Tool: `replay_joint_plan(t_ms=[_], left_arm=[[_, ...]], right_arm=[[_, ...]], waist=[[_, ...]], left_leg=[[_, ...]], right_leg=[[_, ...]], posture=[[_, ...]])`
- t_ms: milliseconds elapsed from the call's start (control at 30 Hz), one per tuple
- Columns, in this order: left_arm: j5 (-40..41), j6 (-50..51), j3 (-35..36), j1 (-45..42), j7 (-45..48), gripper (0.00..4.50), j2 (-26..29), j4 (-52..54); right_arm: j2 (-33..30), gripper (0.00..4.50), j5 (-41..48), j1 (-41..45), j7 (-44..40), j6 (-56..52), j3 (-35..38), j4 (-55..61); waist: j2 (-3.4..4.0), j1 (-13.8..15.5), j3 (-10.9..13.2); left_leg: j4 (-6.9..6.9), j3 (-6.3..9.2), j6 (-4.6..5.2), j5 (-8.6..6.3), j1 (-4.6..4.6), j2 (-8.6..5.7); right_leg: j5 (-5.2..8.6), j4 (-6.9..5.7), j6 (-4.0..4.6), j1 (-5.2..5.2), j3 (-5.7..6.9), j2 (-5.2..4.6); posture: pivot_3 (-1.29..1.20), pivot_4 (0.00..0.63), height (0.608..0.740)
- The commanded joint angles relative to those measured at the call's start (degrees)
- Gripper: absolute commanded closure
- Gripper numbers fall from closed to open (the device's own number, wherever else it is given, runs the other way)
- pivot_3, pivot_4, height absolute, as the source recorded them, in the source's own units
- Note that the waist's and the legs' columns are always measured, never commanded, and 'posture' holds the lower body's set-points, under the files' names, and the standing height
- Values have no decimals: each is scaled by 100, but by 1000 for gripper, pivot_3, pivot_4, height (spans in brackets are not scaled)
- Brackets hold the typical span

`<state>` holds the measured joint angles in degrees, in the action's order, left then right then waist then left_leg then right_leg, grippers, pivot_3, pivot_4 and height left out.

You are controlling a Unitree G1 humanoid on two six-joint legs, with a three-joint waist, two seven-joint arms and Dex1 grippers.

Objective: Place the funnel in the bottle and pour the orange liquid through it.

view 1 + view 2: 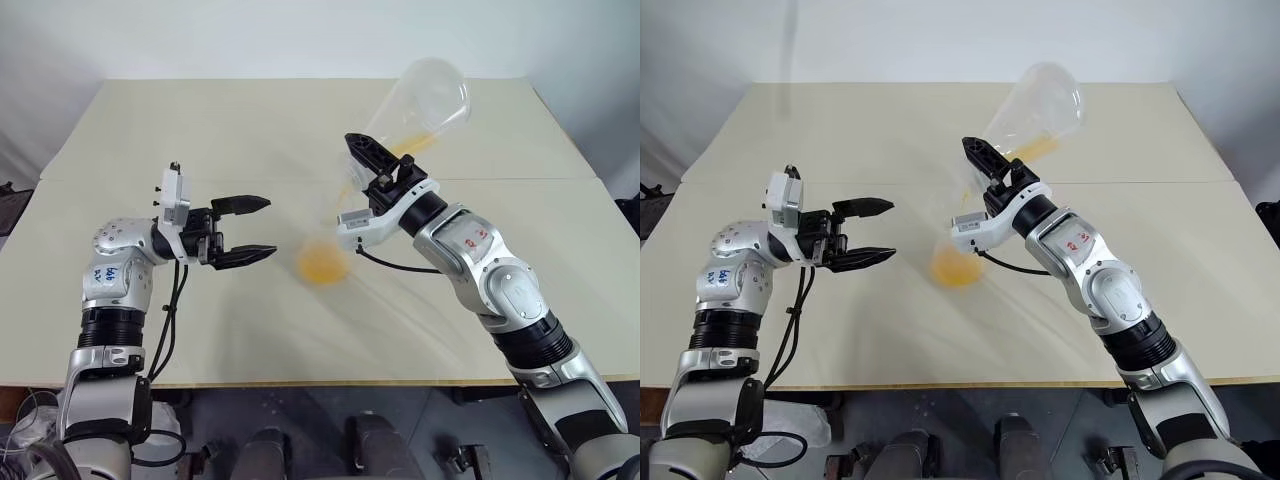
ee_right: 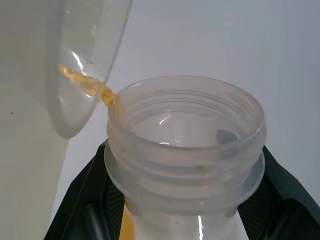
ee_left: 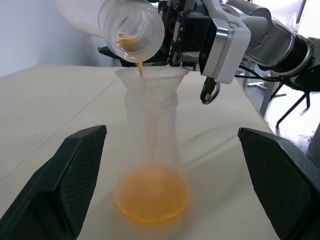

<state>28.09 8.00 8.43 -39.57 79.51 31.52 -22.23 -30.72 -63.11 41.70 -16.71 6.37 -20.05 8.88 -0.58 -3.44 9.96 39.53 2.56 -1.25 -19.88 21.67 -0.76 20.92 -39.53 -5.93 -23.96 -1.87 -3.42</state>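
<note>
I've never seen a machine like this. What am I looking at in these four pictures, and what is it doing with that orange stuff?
This is a humanoid robot with two arms, each ending in a two-fingered black end effector. The two wide pictures come from cameras in its head, looking down over a pale table. The other two come from small cameras on its wrists, looking along the fingers.

The right end effector is shut on a clear container, tipped over so that a thin stream runs out. On the table stands a clear bottle with a funnel in its neck. The stream falls into the funnel, and orange liquid has pooled in the bottle's base.

The left end effector is open beside the bottle, not touching it.
</note>
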Motion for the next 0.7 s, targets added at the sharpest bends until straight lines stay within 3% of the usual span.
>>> replay_joint_plan(t_ms=[33, 700], left_arm=[[173, -50, 123, 20, -45, 0, 1, 258], [187, -93, 98, -80, -12, 0, 2, 178]], right_arm=[[-20, 2042, -50, 41, 147, 38, 109, 211], [-7, 2042, -224, 48, 272, 225, 105, 321]], waist=[[0, 1, 0], [0, 1, 0]], left_leg=[[0, 0, 0, 0, 0, 0], [0, 0, 0, 0, 0, 0]], right_leg=[[0, 0, 0, 0, 0, 0], [0, 0, 0, 0, 0, 0]], posture=[[0, 150, 740], [0, 150, 740]])
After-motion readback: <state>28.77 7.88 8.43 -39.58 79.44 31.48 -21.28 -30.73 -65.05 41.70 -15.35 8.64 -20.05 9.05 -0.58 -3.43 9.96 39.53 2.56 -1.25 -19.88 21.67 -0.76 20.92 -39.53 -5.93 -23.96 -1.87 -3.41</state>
